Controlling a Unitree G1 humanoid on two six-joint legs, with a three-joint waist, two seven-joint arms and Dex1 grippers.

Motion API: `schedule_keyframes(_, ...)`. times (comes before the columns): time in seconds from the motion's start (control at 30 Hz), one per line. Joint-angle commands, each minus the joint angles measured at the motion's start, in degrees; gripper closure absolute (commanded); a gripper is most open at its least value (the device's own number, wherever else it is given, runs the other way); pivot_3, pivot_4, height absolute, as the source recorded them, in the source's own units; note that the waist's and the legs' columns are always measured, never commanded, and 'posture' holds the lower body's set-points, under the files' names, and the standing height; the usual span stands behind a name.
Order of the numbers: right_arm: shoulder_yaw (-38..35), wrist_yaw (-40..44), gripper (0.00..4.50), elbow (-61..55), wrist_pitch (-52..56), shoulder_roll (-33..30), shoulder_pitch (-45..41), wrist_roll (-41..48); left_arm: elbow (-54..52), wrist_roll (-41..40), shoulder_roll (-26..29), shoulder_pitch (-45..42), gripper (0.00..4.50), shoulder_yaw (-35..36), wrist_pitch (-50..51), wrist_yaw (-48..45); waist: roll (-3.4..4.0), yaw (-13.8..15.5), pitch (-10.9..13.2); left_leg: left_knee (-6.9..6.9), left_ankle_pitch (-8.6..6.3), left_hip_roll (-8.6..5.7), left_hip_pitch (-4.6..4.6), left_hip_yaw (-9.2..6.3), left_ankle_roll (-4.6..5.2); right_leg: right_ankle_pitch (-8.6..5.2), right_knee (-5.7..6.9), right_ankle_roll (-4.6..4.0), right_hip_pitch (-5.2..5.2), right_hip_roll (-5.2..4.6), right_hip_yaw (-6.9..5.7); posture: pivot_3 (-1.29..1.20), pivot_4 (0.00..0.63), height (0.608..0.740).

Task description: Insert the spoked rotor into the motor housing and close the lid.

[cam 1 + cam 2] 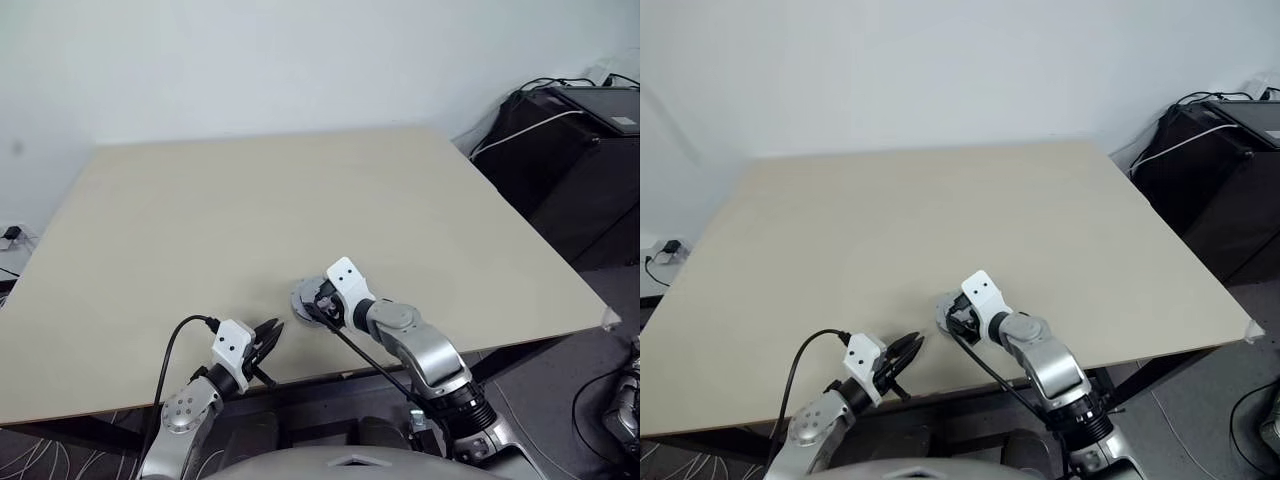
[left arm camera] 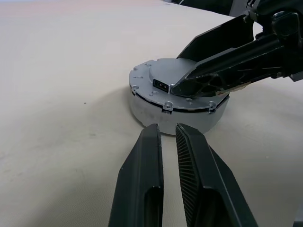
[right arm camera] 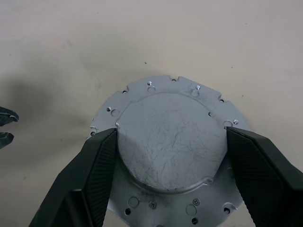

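Lid (image 3: 170, 142): grey face up, on the motor near the table's (image 1: 300, 200) front edge.
Right gripper (image 3: 170, 175): fingers apart, straddling the lid.
Left gripper (image 2: 168, 137): fingers nearly together, empty, just beside the motor.

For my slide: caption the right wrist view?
Right claw spread wide around the grey lid, gripping it on the motor on the table.

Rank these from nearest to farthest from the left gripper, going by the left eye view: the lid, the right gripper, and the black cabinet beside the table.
1. The lid: on the table near its front edge, just right of the left gripper. The right gripper: spread over the lid, too close to it to rank apart.
2. The black cabinet: off the table's far right side.
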Motion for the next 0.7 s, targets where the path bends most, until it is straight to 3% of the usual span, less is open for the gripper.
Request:
schedule_keyframes(0.03, 0.88, 0.31, 1.24, 1.37, 2.73, -1.9, 0.77, -0.94, -1.29, -0.45, -0.19, -0.68, 3.92, -0.08, -1.33, -0.28, 0.01, 0.03, -0.02, 0.0, 0.0, 0.0, 0.0, 0.0, 0.0, 0.0, 0.0, 0.0, 0.0, 0.0, 0.0, 0.0, 0.0, 0.74)
schedule_keyframes(0.7, 1.93, 0.09, 1.24, 2.93, 8.63, -0.8, -1.12, -0.43, -1.18, -0.84, -0.64, -1.09, 3.92, 0.13, -0.05, 0.0, -0.04, 0.27, -0.29, -0.01, -0.01, 0.01, 0.01, -0.01, 0.01, 0.0, -0.02, 0.0, 0.02, -0.01, 0.01, 0.0, 0.0, 0.74)
